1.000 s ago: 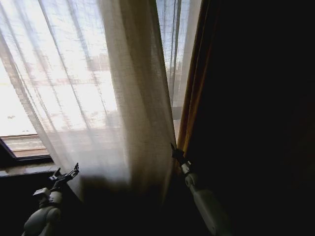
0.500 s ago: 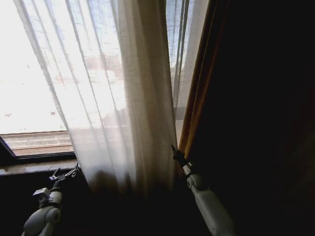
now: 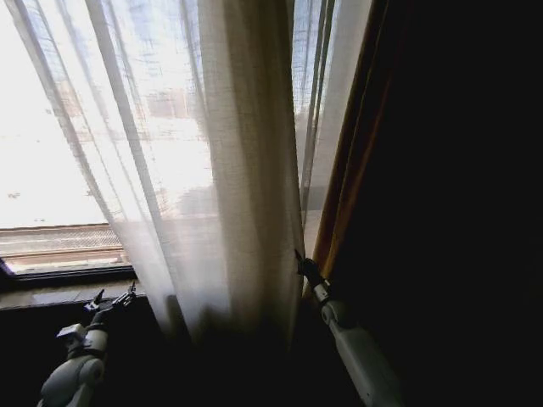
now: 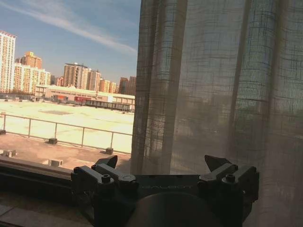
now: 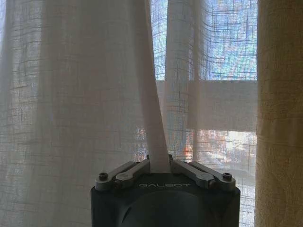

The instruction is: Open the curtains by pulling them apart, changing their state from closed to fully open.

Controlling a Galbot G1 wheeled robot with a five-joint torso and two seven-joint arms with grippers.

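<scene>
**Right panel gripped, pull toward the drape in hand**

The sheer cream pleated fabric curtains [image 3: 237, 186] are seen hanging window-tall across the middle of the head view, bunched into a thick fold at centre, with bare glass exposed at the far left above the dark window sill [image 3: 59, 292]. In the right wrist view, a narrow strip of this fabric [image 5: 154, 118] is pinched between the closed fingers of the right end effector [image 5: 160, 166], which is placed low beside the dark opaque drape with its amber edge [image 3: 344, 195]. The left end effector [image 4: 163, 165] is held wide open just in front of the curtain's free edge, gripping nothing, near the sill.

The step in hand is judged to be the sideways pull of the gripped panel; the task is only partly done, since much fabric is spread over the glass. For the next move, a firm hold must be kept while the fabric is drawn outward, and slipping of the thin weave is the likely risk.
</scene>
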